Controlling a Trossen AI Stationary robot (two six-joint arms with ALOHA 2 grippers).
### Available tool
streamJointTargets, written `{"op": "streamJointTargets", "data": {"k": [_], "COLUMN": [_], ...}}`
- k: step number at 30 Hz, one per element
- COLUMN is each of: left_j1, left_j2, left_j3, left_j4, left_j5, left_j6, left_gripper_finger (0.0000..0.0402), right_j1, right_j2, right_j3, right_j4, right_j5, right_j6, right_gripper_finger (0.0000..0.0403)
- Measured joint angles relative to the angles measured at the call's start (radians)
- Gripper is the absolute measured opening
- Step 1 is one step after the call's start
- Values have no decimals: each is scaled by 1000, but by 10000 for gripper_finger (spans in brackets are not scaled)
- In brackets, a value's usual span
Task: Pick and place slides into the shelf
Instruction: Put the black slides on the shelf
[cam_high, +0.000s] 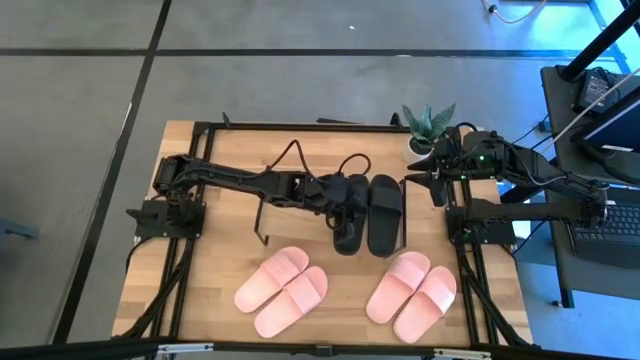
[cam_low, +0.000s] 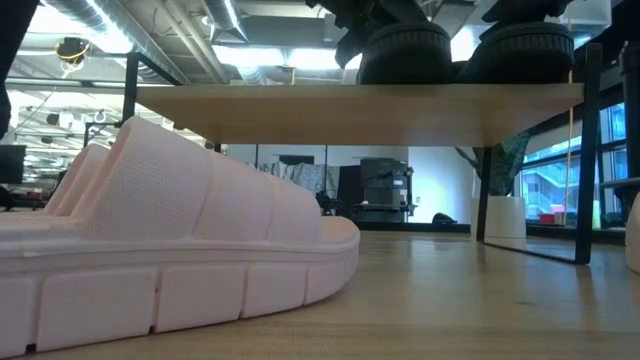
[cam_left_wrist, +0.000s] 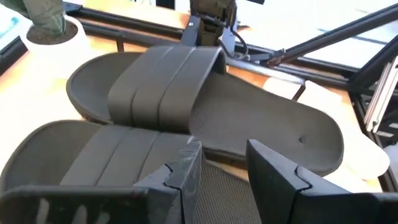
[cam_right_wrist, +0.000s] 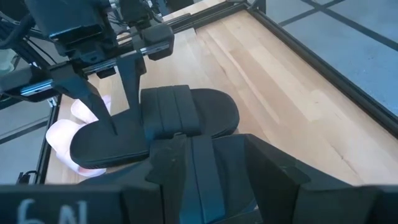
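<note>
Two black slides lie side by side on the shelf's wood top board (cam_low: 350, 105): the left one (cam_high: 348, 225) and the right one (cam_high: 386, 215). My left gripper (cam_high: 335, 205) reaches from the table's left over the left black slide (cam_right_wrist: 168, 118). It is open, with its fingers coming down behind that slide's strap. Two pink pairs of slides (cam_high: 283, 290) (cam_high: 412, 295) rest sole-down on the table near its front edge. My right gripper (cam_high: 435, 180) waits open at the far right, above the table, with nothing between its fingers. My left gripper's fingers slant down from the table's left onto the heel half of the left black slide's footbed (cam_right_wrist: 99, 146), just behind its strap (cam_left_wrist: 93, 155). One fingertip (cam_right_wrist: 114, 129) seems to reach the footbed, but I cannot tell whether it touches. The slide lies flat on the shelf board.
A small potted plant (cam_high: 430, 125) stands at the table's far right corner beside my right arm. A black frame (cam_high: 300, 127) runs around the tabletop. The shelf's thin black legs (cam_low: 585, 150) stand on the table, with open room under the board.
</note>
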Motion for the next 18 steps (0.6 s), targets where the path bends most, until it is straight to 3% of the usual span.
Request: {"op": "streamJointTargets", "data": {"k": [6,10,14,18], "left_j1": [1,3,-14,-88], "left_j2": [-21,-76,-136,-174], "left_j3": [0,1,1,2], "left_j4": [-24,-90,-229,-270], "left_j5": [29,157,249,254], "left_j6": [8,13,67,190], "left_gripper_finger": [119,119,119,119], "right_j1": [0,0,0,0], "right_j2": [0,0,0,0], "right_j3": [0,0,0,0], "right_j4": [0,0,0,0], "right_j5": [0,1,1,1], "right_j6": [-2,-13,-19,-27], "right_gripper_finger": [159,159,159,159]}}
